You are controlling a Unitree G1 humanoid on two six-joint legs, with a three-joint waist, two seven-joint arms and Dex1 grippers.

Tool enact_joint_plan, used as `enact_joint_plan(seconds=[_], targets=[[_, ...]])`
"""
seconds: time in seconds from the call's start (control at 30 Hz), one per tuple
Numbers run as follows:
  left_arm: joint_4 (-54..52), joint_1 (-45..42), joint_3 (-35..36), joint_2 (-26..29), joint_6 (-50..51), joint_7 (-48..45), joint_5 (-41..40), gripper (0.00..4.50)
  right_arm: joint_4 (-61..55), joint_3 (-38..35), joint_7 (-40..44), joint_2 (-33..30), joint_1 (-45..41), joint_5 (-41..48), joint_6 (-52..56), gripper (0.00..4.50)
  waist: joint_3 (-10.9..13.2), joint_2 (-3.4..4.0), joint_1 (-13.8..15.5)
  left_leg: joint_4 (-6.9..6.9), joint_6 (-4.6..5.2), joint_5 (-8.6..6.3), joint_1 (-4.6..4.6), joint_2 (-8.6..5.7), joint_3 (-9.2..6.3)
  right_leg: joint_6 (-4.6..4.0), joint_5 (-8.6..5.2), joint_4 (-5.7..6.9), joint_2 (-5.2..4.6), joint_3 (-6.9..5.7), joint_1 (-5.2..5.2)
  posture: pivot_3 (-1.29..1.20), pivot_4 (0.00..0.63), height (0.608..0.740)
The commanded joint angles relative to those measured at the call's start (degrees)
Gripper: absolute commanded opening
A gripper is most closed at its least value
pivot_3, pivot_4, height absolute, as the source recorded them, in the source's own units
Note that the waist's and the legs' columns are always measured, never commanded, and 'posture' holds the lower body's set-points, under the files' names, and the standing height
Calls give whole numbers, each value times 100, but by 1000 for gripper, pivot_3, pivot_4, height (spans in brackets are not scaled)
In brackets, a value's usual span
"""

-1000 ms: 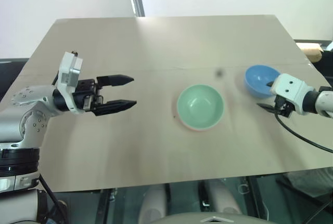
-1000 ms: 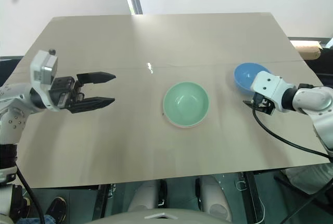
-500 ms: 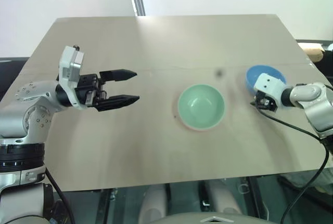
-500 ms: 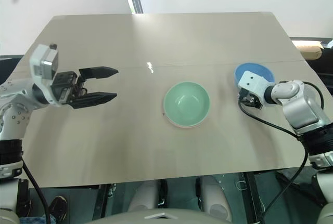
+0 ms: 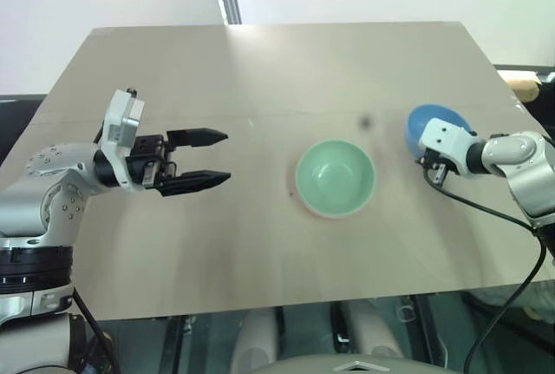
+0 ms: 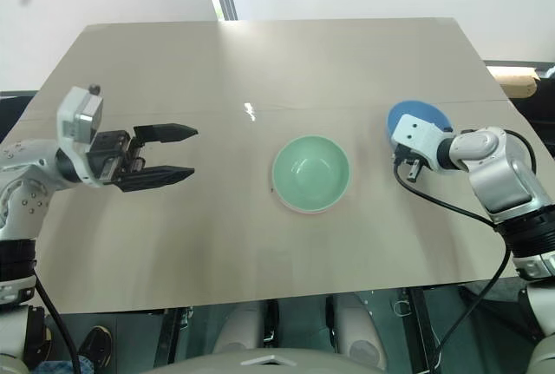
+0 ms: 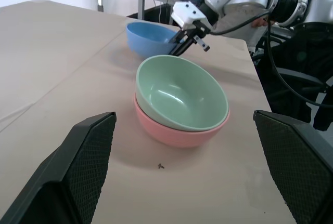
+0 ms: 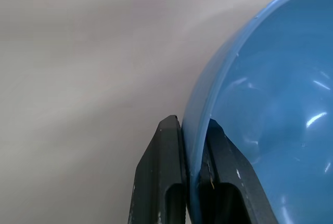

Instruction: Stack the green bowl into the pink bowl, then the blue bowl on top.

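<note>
**Right claw clamped on the blue bowl's rim**

Your right gripper (image 8: 193, 182) is pinched tight on the blue bowl (image 5: 434, 124): in the right wrist view one black finger sits outside the wall and the other inside, with the rim squeezed between them. You can see that bowl on the table (image 5: 260, 70) at your right side, near the table's right edge, with the gripper meeting its near rim.

Your green bowl (image 5: 335, 177) sits nested in the pink bowl (image 7: 177, 133), mouth up, around the middle of the table. From the head views you catch just a thin pink edge under the green one; the left wrist view gives you both bowls plainly, the green resting a little tilted inside the pink. The blue bowl stands well apart from that pair, off to their right.

Your left gripper (image 5: 208, 159) hangs over the table's left part, fingers spread wide and holding nothing, pointing toward the stacked pair
</note>
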Motion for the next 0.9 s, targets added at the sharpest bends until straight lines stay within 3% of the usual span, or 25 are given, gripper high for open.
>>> enact_joint_plan(seconds=[0.03,0.23,0.4,0.5,0.67,0.7,0.77,0.87,0.9], targets=[[-85,-15,111,144,-108,-148,59,4483,-1053,-716,195,181,-428,757,406,89,0,0,-11,0,0,0,0,1,-1,0,0,0,2,0,0,0,150,740],[-14,49,41,219,-171,-376,201,4483,-2561,-1208,363,793,-545,2346,1284,89,0,-1,15,0,0,0,-2,2,-11,-1,0,0,1,-10,1,0,150,740],[192,38,-89,278,-372,-590,486,4483,-3148,-890,494,726,-201,2819,1435,89,-1,-2,62,5,0,0,-5,-4,-10,0,0,-5,-10,-13,9,0,150,740],[272,-2,-138,270,-445,-671,573,4483,-3339,-477,594,531,39,2746,1338,89,-1,-2,49,7,0,0,-4,-5,-9,0,0,-3,-9,-12,8,0,150,740],[285,-60,-196,240,-449,-706,615,4483,-2839,816,347,116,74,1430,934,89,-1,-2,5,7,0,0,0,-1,-11,0,0,2,-4,-12,7,0,150,740],[288,-59,-201,230,-458,-716,632,4483,-2700,1077,275,131,78,1160,809,695,-2,-2,4,8,0,0,0,-1,-9,0,0,2,-4,-11,7,0,150,740],[298,-50,-199,226,-469,-738,651,4483,-2589,1351,240,177,84,899,706,1261,-3,-5,-1,8,0,0,1,-1,-8,0,0,2,-3,-10,6,0,150,740],[289,-26,-177,239,-467,-751,657,4483,-2644,1312,237,286,98,846,704,2766,-3,-5,8,8,0,0,1,0,-9,0,0,3,-2,-10,6,0,150,740],[287,-20,-167,244,-465,-755,658,4483,-2637,1242,146,392,74,860,780,3037,-4,-6,9,8,0,0,0,0,-10,0,0,2,-2,-11,6,0,150,740]])
